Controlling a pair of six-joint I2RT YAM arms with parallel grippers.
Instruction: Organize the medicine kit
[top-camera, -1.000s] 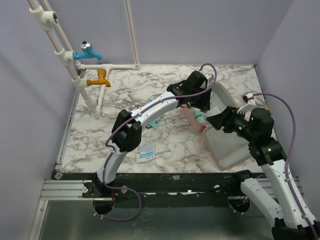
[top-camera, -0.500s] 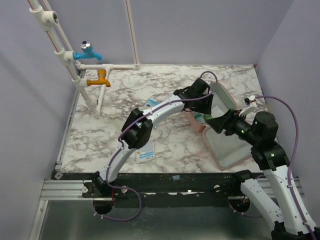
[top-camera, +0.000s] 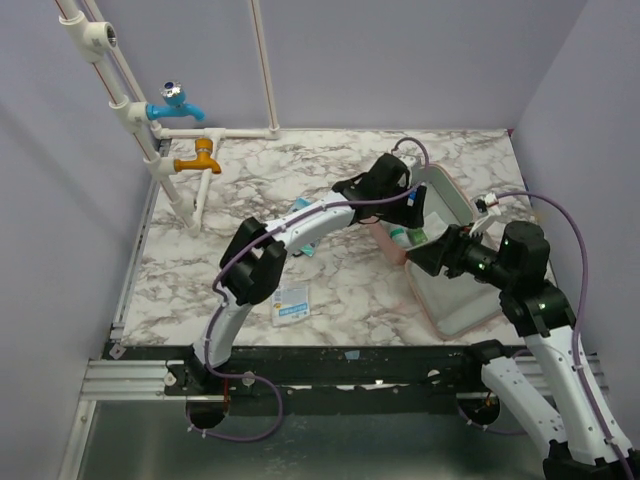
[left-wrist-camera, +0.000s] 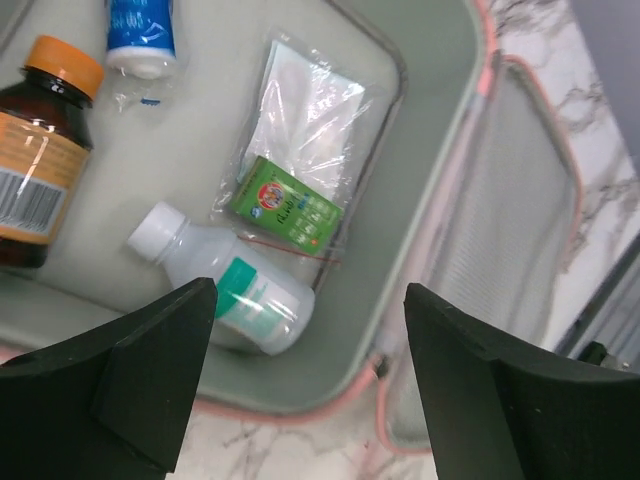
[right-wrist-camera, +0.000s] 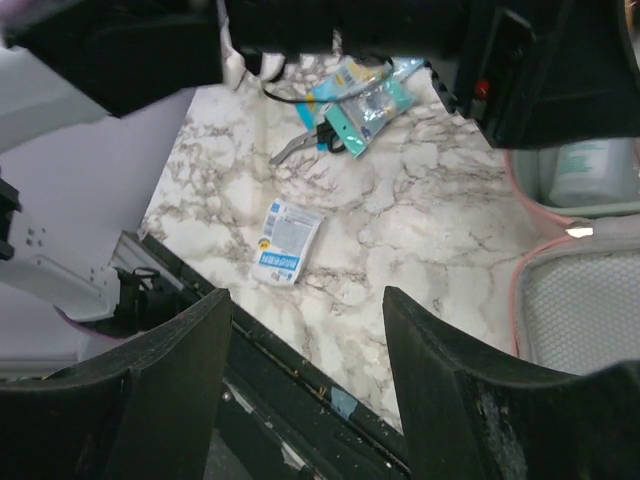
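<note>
The medicine kit (top-camera: 460, 300) lies open at the table's right, a pink case with two pale halves. My left gripper (top-camera: 405, 218) hovers over its far half, open and empty. In the left wrist view the left gripper (left-wrist-camera: 308, 300) hangs above the tray (left-wrist-camera: 400, 200), which holds a white teal-labelled bottle (left-wrist-camera: 225, 290), a clear packet with a green label (left-wrist-camera: 295, 150), a brown orange-capped bottle (left-wrist-camera: 40, 160) and a blue-white tube (left-wrist-camera: 140, 35). My right gripper (top-camera: 425, 258) stands open and empty at the kit's left edge. Its wrist view shows the right gripper (right-wrist-camera: 305, 300) above bare marble beside the pink rim (right-wrist-camera: 520, 195).
A blue-white sachet (top-camera: 290, 303) (right-wrist-camera: 288, 240) lies near the table's front edge. Teal packets and scissors (right-wrist-camera: 350, 110) lie under the left arm, mid-table. White pipes with a blue tap (top-camera: 175, 100) and an orange tap (top-camera: 200, 158) stand at the back left. The mesh-lined half (left-wrist-camera: 500, 230) lies flat.
My left gripper's jaws have opened wide above the kit's tray, and its arm has shifted slightly. The right gripper has edged a little to the left.
</note>
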